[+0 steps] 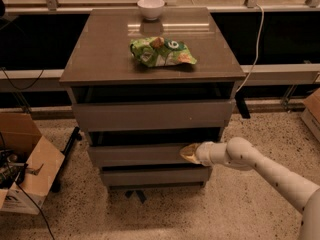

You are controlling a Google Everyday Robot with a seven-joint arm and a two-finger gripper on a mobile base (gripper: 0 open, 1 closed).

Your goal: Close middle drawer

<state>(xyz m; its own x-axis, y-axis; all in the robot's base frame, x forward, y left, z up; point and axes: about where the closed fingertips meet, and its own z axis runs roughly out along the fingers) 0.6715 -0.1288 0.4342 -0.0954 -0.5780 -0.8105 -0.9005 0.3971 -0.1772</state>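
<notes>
The middle drawer (140,155) is a wide grey handleless panel in the grey cabinet (150,59), standing slightly out from the cabinet with a dark gap above it. My gripper (189,153) comes in from the right on a white arm and its tip touches the right part of this drawer's front. The taller top drawer (150,115) sits above it, also a little open. The bottom drawer (155,176) sits below.
A green snack bag (161,52) and a white bowl (150,7) lie on the cabinet top. An open cardboard box (25,161) stands on the floor at the left. A white cable (255,39) hangs at the right. Speckled floor lies in front.
</notes>
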